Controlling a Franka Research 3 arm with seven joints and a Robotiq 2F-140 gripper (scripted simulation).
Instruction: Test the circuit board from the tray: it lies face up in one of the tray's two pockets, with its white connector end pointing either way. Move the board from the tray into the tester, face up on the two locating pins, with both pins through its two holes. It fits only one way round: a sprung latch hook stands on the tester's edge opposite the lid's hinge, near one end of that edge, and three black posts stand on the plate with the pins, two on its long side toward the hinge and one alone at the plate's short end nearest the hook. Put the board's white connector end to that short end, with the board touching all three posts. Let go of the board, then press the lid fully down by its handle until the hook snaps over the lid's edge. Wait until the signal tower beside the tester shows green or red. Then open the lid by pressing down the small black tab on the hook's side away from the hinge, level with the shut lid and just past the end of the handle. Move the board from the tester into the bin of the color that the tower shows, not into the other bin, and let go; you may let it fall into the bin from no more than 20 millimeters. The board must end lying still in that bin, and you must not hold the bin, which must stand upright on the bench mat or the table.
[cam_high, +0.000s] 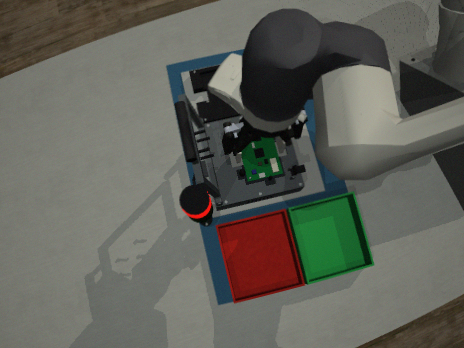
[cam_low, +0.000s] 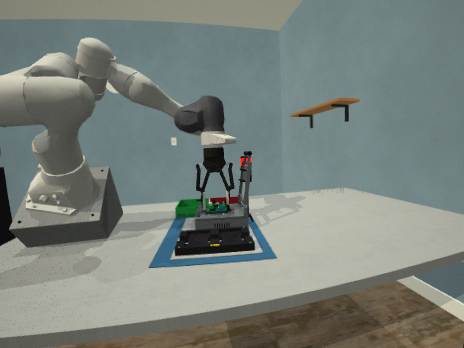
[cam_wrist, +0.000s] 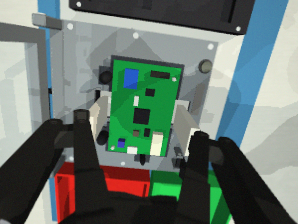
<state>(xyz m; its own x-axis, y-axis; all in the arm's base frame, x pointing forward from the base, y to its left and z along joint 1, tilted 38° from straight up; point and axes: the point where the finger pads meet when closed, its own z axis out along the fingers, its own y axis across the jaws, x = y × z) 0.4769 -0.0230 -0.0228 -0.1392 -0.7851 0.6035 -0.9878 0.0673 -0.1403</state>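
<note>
The green circuit board (cam_high: 261, 159) (cam_low: 216, 208) (cam_wrist: 142, 107) lies face up on the tester's grey plate (cam_high: 282, 188) (cam_wrist: 75, 60), its white connector end toward the bins. My gripper (cam_high: 263, 145) (cam_low: 215, 197) (cam_wrist: 141, 111) is lowered over the board, open, with one finger pad along each long side of it. I cannot tell if the pads touch the edges. The lid (cam_high: 197, 145) (cam_low: 244, 192) stands open and upright, with its black handle (cam_high: 184, 132) at the top. The signal tower (cam_high: 196, 202) (cam_low: 246, 161) shows red.
The red bin (cam_high: 225, 250) (cam_wrist: 120, 182) and the green bin (cam_high: 362, 235) (cam_low: 187, 206) (cam_wrist: 165, 187) stand side by side past the tester, both empty. The black tray (cam_high: 205, 80) (cam_low: 215, 242) (cam_wrist: 150, 12) lies at the tester's other end. All rest on the blue mat (cam_high: 212, 270) (cam_low: 162, 257).
</note>
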